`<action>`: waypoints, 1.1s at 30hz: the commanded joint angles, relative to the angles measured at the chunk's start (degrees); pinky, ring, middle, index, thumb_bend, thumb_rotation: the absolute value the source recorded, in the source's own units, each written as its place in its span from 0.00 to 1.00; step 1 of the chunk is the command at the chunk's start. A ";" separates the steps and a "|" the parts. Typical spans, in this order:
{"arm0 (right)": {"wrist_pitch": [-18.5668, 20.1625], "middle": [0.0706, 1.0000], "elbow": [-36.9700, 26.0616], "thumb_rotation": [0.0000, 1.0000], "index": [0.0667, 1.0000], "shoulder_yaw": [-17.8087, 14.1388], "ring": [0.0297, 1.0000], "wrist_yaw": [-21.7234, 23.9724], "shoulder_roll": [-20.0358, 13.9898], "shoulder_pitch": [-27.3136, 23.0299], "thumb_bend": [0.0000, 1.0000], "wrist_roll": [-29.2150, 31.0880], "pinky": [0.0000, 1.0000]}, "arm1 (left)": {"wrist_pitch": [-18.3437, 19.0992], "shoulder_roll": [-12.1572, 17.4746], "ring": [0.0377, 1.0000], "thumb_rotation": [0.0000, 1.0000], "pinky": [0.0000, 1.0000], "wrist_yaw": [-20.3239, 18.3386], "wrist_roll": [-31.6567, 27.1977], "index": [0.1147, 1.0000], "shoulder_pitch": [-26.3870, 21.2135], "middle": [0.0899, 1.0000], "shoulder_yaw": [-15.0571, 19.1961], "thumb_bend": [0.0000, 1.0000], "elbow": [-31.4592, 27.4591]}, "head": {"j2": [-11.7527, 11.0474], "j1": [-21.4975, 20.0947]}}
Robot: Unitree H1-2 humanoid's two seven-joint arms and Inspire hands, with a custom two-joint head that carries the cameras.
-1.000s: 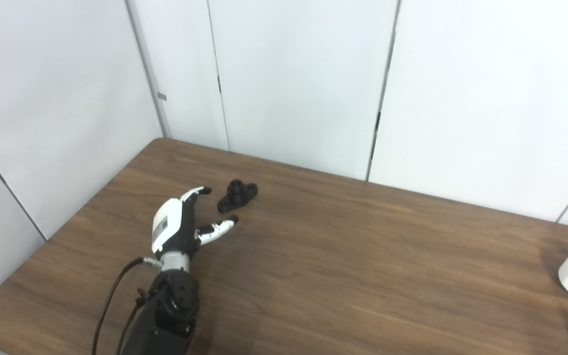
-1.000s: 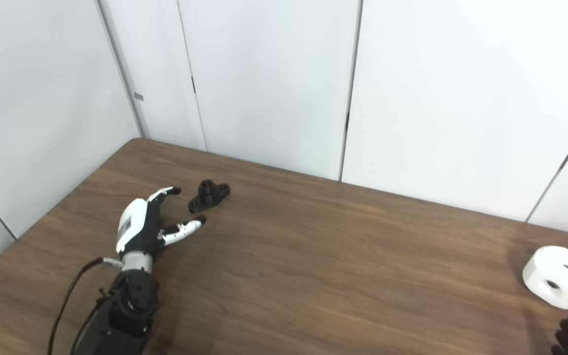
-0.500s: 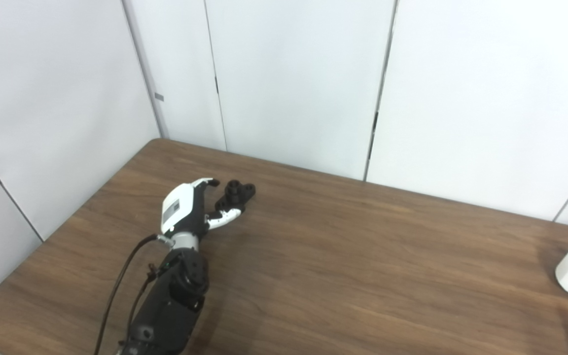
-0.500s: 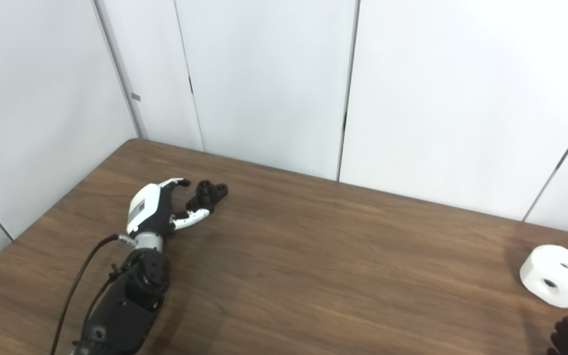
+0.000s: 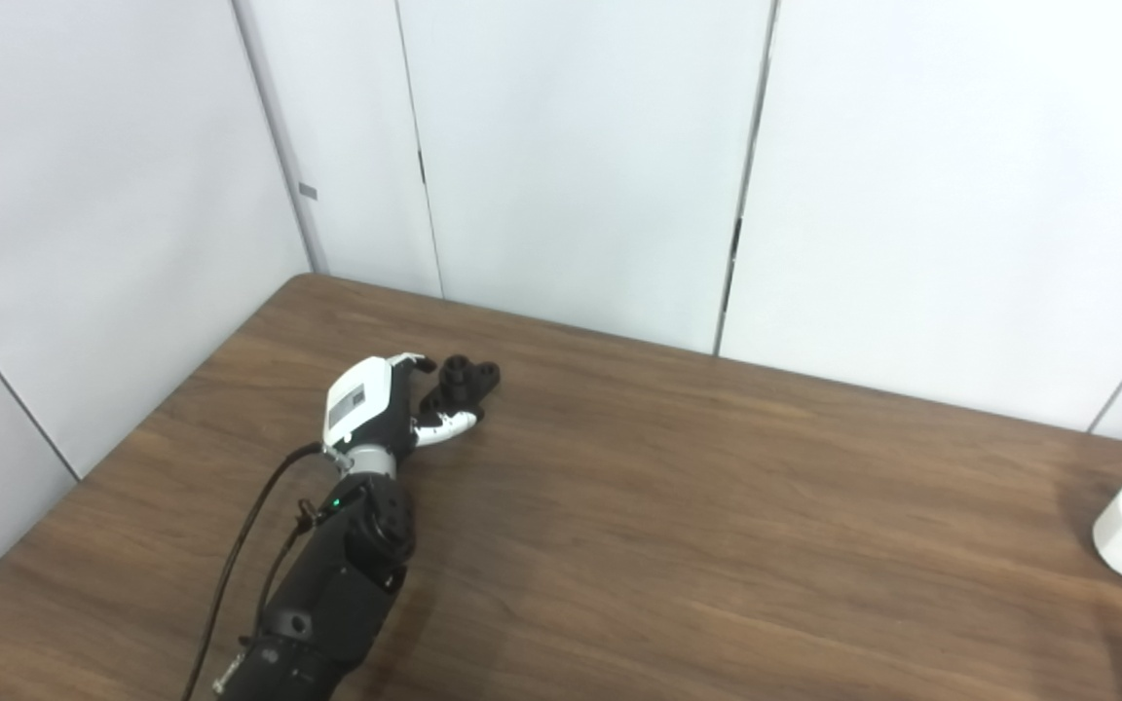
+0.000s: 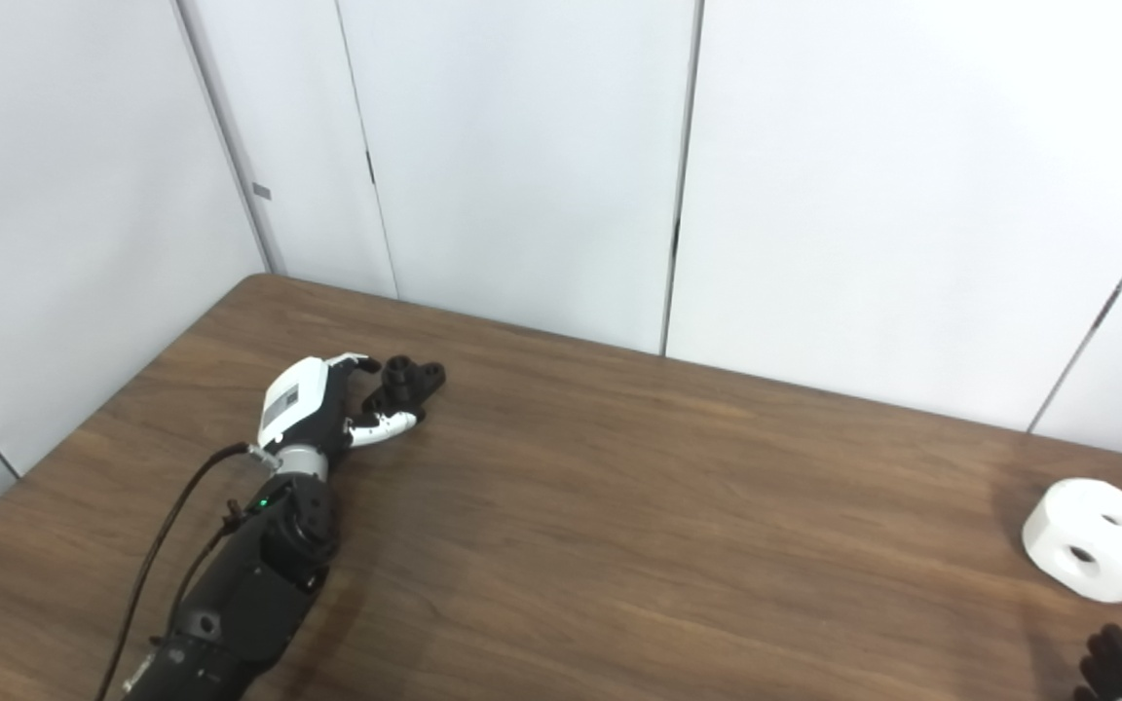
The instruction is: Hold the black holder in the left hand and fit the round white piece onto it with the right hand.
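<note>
The left hand (image 5: 373, 409), well short of the black holder (image 5: 460, 382) a second ago, is now reaching its open fingers (image 5: 444, 424) around it on the worktop (image 5: 678, 506), not yet clearly gripping, while the round white piece (image 6: 1093, 538) is lying far right, beside the right hand (image 6: 1111, 667), whose fingers I cannot judge.

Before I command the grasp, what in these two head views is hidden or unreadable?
- Left hand on the black holder: both views show the thumb and a fingertip open, flanking it; the other fingers are hidden.
- Right hand: cut off by the bottom edge; only dark fingertips show, so its state is unreadable.
- Round white piece: clipped by the left eye view's right edge; whole in the right eye view.
</note>
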 commanded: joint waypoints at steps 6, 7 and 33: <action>0.30 1.00 2.82 1.00 1.00 1.20 1.00 -0.62 2.60 3.56 0.63 0.36 1.00 | 0.90 3.12 0.93 0.37 0.92 0.56 2.39 0.73 -3.59 0.88 -1.96 0.81 1.21 | 0.28 0.06; 0.38 1.00 2.65 1.00 1.00 1.21 1.00 -0.67 2.61 3.60 0.63 0.28 1.00 | 1.16 3.25 0.93 0.37 0.92 0.31 2.48 0.73 -3.52 0.88 -2.23 0.81 1.11 | 0.28 0.06; 0.22 1.00 2.68 1.00 1.00 1.25 1.00 -0.33 2.42 3.54 0.61 0.62 1.00 | 2.99 2.38 0.95 0.23 0.95 -2.34 13.32 0.47 -3.10 0.85 -3.01 0.78 1.73 | 0.70 -0.08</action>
